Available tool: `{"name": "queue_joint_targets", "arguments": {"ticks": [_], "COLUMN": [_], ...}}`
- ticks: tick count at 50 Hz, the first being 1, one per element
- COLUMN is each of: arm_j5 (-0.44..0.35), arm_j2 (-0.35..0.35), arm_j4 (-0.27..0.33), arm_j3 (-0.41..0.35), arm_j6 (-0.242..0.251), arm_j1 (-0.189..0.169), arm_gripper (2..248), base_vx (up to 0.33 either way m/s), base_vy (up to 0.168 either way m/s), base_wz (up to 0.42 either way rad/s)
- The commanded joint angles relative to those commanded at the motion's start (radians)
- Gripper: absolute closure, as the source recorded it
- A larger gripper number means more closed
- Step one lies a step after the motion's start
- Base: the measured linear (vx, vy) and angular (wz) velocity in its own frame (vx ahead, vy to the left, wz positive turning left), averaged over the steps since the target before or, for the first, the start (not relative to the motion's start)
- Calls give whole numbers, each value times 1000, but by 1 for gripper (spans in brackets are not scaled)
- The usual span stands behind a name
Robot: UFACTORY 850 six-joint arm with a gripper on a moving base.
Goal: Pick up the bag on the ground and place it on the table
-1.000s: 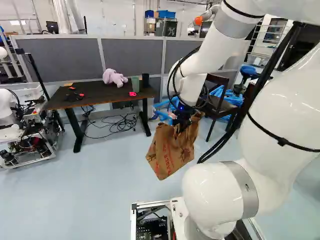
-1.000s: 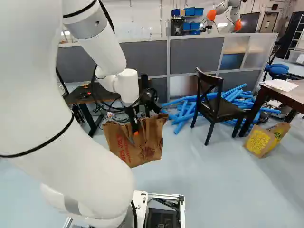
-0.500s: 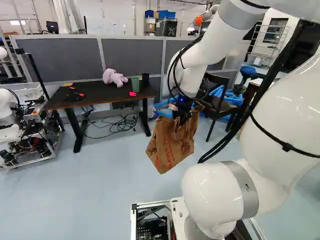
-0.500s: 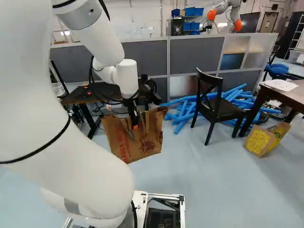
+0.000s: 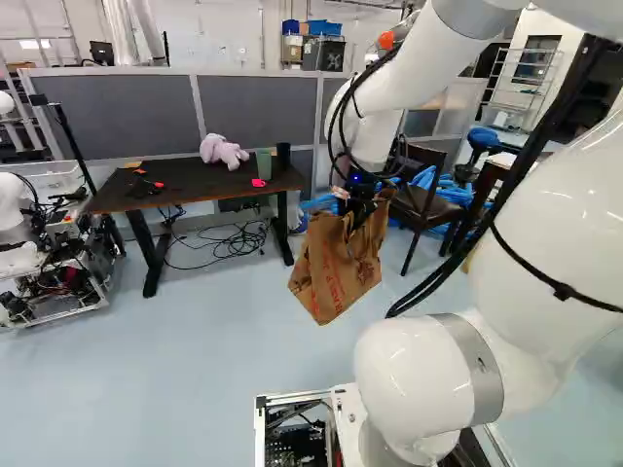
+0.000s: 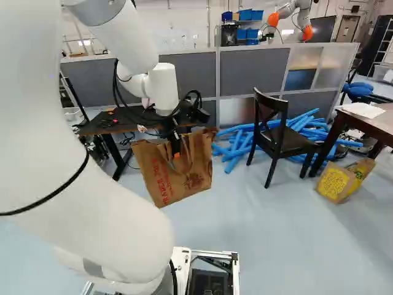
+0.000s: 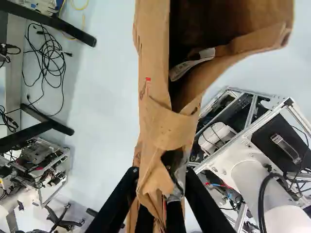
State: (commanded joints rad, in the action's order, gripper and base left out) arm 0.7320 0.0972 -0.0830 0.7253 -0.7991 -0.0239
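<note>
In the right base view my gripper [image 6: 176, 147] points down into the top of the brown paper bag [image 6: 175, 178], which hangs in the air above the floor. The left base view shows the bag [image 5: 336, 268] hanging to the right of the dark table [image 5: 195, 185], lower than its top. Seen from the wrist, the gripper [image 7: 161, 194] is shut on the bag's crumpled paper and handle [image 7: 170, 130]; the bag's mouth gapes ahead of the fingers. Folds of paper partly hide the fingertips.
A purple plush toy [image 5: 222, 151] and two cups, one green [image 5: 264, 163], stand on the table. Cables [image 5: 234, 241] lie beneath it. Another robot [image 5: 29, 229] is at the left. A black chair [image 6: 279, 138], blue tubes [image 6: 236, 144] and a yellow-printed bag [image 6: 345, 181] are farther right.
The arm has lifted a little and moved slightly farther out, and the bag has risen with the gripper. The base has not moved.
</note>
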Motion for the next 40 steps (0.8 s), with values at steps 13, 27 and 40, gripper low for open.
{"name": "queue_joint_targets", "arguments": {"ticks": [13, 27, 40], "arm_j5": [59, 112, 120], "arm_j2": [1, 2, 10], "arm_j4": [35, 60, 62], "arm_j3": [46, 96, 134], "arm_j6": [0, 0, 0], "arm_j1": [1, 3, 3], "arm_gripper": [229, 229, 229], "base_vx": [0, 0, 0], "base_vy": [0, 0, 0], "base_wz": [0, 0, 0]}}
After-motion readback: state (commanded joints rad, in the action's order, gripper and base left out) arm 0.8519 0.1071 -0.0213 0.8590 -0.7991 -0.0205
